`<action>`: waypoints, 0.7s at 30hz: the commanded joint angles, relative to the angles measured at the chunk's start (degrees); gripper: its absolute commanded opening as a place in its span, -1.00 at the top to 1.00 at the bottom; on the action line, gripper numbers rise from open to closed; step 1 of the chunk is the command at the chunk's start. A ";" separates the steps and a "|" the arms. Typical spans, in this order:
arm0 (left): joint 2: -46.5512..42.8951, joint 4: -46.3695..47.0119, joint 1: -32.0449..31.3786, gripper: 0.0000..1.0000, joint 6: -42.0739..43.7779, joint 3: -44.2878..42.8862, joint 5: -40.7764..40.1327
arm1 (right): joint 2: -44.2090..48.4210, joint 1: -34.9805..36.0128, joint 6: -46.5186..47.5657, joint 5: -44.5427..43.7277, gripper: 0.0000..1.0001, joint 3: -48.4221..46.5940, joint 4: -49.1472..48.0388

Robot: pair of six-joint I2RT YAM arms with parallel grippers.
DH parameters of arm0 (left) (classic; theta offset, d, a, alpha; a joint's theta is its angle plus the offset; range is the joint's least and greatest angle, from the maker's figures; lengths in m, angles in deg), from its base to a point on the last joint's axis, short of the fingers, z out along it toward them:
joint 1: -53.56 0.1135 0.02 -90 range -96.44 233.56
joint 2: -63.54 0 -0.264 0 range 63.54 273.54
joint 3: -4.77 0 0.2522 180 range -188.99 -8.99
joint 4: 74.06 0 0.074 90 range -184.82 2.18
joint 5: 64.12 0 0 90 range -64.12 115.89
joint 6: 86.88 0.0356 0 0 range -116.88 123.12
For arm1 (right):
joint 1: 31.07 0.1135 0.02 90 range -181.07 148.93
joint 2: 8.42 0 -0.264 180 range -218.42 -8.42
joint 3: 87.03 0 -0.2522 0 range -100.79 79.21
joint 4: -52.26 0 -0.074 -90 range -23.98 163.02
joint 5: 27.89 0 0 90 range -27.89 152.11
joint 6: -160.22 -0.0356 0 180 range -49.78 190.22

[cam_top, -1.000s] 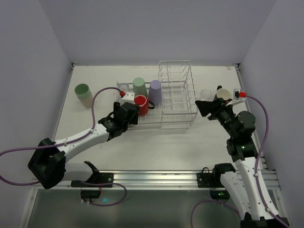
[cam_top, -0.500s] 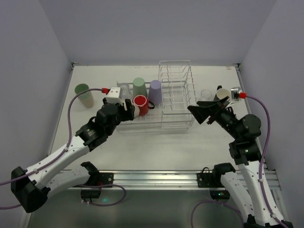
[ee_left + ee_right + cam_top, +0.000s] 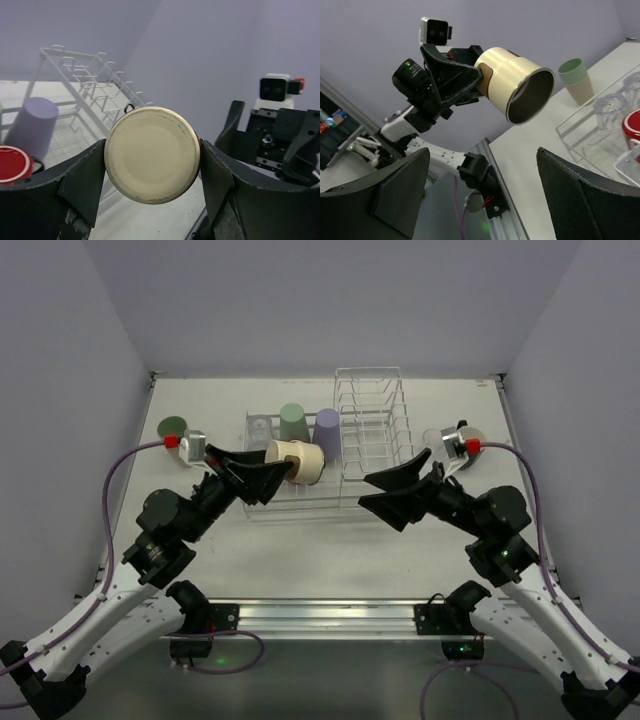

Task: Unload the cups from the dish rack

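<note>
The left tool (image 3: 268, 474) grasps a cream cylindrical tumbler (image 3: 297, 462) by its base, mouth toward 3 o'clock. The right tool (image 3: 365, 491) stands wide apart, released.

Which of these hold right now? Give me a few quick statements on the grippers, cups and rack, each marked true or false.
1. The left gripper holds a beige cup on its side. True.
2. The right gripper grips a clear glass. False: it is open and empty.
3. A lavender cup is in the rack. True.
4. No cup stands left of the rack. False: a green cup stands there on the table, apart from the rack.
5. The red mug is out on the table. False: it sits in the rack beside the lavender cup.
</note>
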 commanded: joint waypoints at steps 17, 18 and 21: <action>2.73 22.73 0.12 0.76 -12.66 6.71 15.60 | -15.35 18.57 1.24 -11.90 -0.49 -6.09 -15.90; 2.73 22.73 0.12 0.76 -12.66 6.98 15.60 | -16.32 18.66 1.33 -11.99 -0.47 -6.70 -15.81; 2.47 22.12 0.12 0.70 -11.87 7.07 15.52 | -17.64 18.66 1.51 -12.52 -0.22 -7.41 -16.34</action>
